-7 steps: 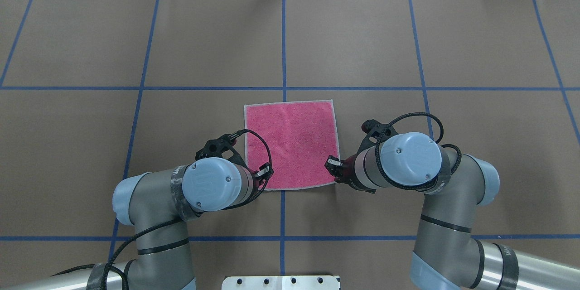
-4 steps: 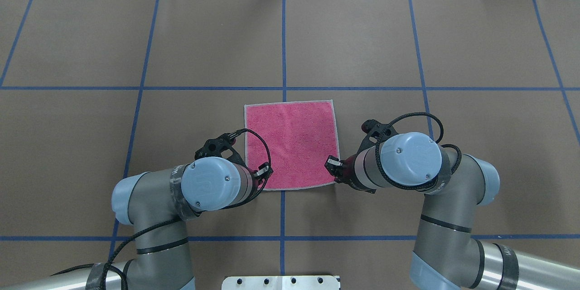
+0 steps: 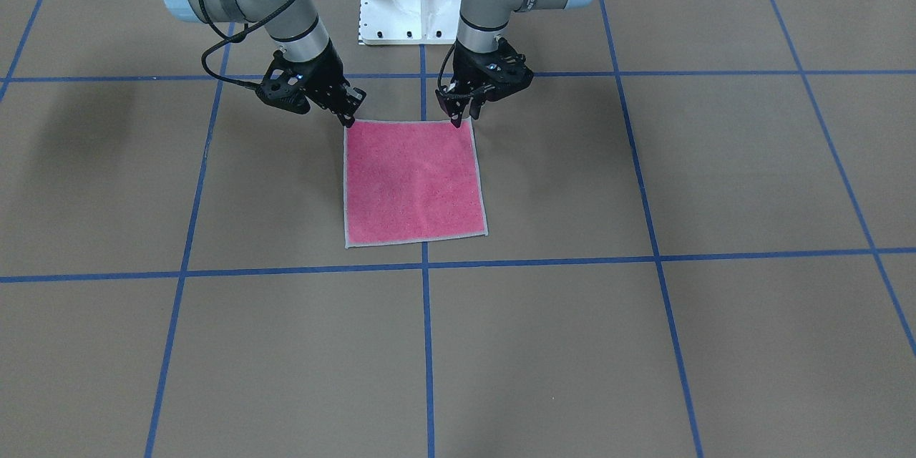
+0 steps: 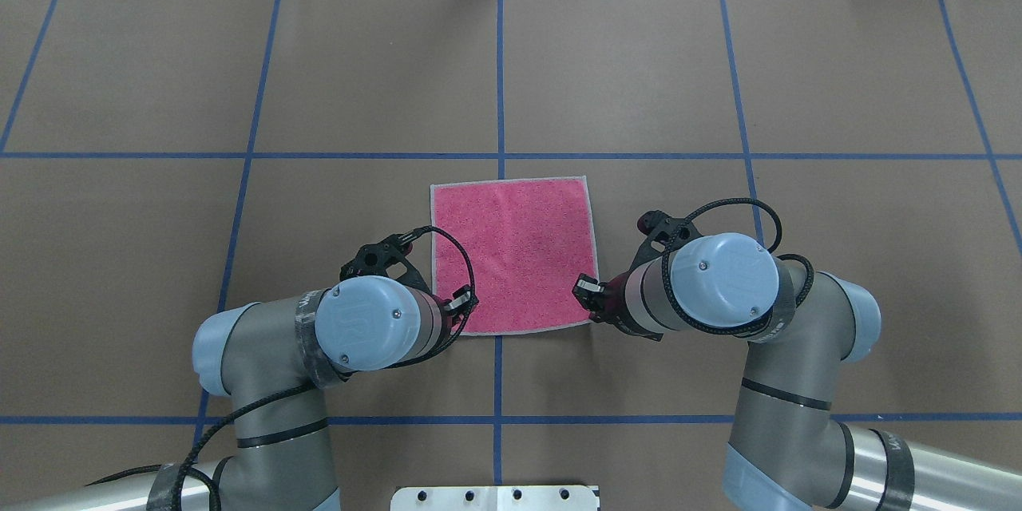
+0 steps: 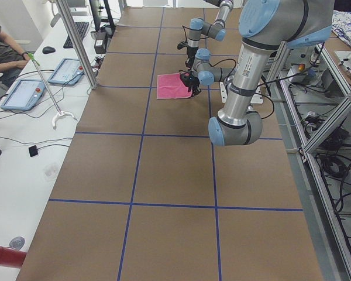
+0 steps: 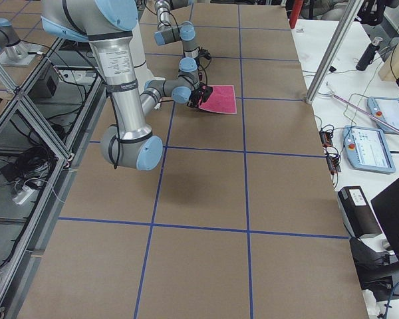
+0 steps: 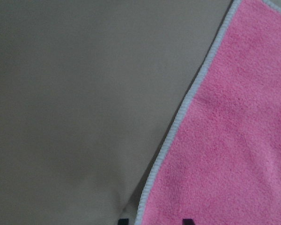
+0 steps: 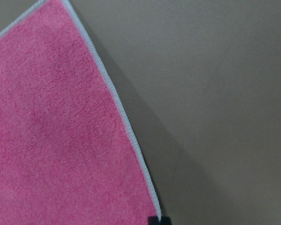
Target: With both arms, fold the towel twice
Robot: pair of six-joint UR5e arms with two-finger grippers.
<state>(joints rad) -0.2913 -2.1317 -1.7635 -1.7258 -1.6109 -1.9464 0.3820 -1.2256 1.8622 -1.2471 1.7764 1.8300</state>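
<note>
The left gripper (image 3: 458, 116) is down at the table with its jaws apart. In the wrist view its two fingertips (image 7: 187, 221) sit either side of the towel's (image 4: 511, 251) pale edging, with nothing pinched yet. That straddle looks meant to let a simple squeeze catch the corner nearest the robot.

The right gripper (image 3: 349, 117) is at the matching corner on its own side. In its wrist view only a small dark stub shows right at the tip of the corner, so the jaws seem close together, but I cannot tell whether they have hold of the cloth.

Ahead of both grippers the towel lies flat and unfolded, pink face up, stretching away from the robot along a blue tape line (image 4: 499, 80) on the brown table (image 4: 718, 56). Working one corner each probably lets the arms lift the near edge evenly and carry it over to the far edge for the first fold.
</note>
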